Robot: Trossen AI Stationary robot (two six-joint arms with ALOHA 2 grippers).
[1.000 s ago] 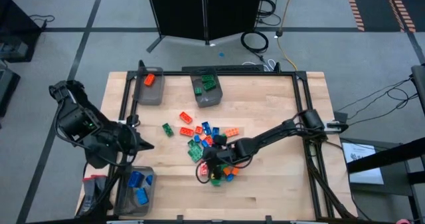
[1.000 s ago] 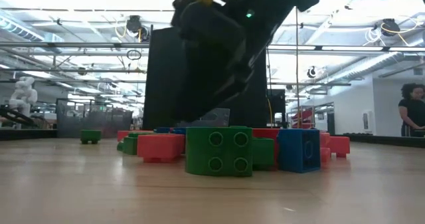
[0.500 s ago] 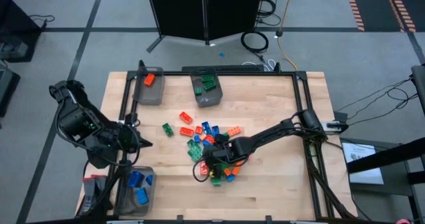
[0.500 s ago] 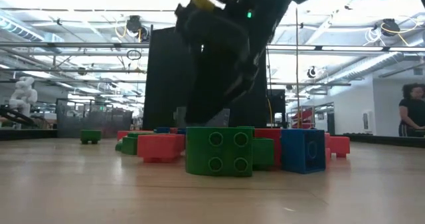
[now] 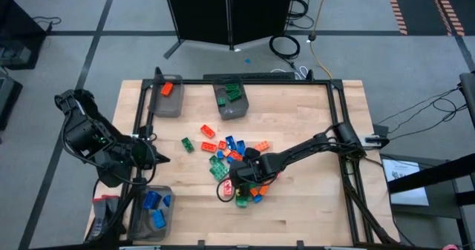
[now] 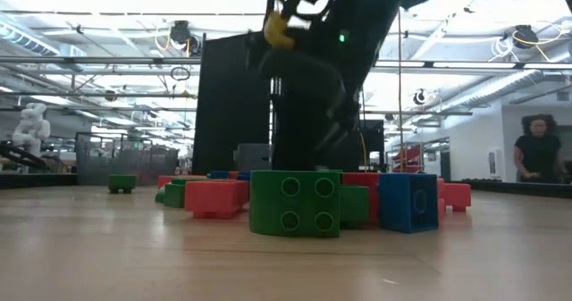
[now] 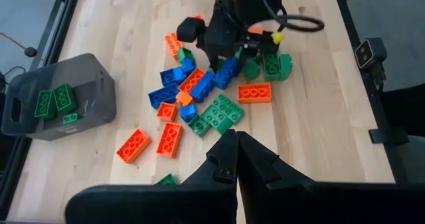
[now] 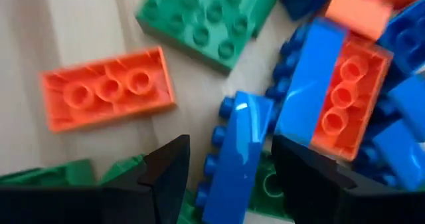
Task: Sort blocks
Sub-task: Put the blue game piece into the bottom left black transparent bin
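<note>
The blocks [image 5: 234, 161] lie in a loose pile of orange, green and blue bricks at the table's middle. The pile also shows in the left wrist view [image 7: 199, 98]. My right gripper [image 5: 239, 180] hangs over the pile's near side, pointing down and open. In the right wrist view its fingers [image 8: 166, 174] stand on either side of a tilted blue brick [image 8: 236, 151]. An orange brick [image 8: 106, 88] and a green plate [image 8: 206, 14] lie flat on the wood beside it. My left gripper [image 7: 236, 151] is shut and waits near the table's left edge [image 5: 159, 159]. My right gripper comes from above with one finger on each long side of the blue brick [image 8: 226, 184], which leans on the bricks beside it. I cannot tell whether the fingers touch it.
Three dark bins stand on the table. One at the far left holds an orange brick [image 5: 165, 98], one at the far middle holds green bricks [image 5: 231, 100], and one at the near left holds blue bricks [image 5: 152, 209]. A lone green brick [image 5: 187, 144] lies left of the pile. Bare wood stretches right of the pile.
My right gripper has shifted a little toward the table's right over the pile's near side and has tipped more upright. A blue brick at the pile's near edge has been nudged slightly sideways.
</note>
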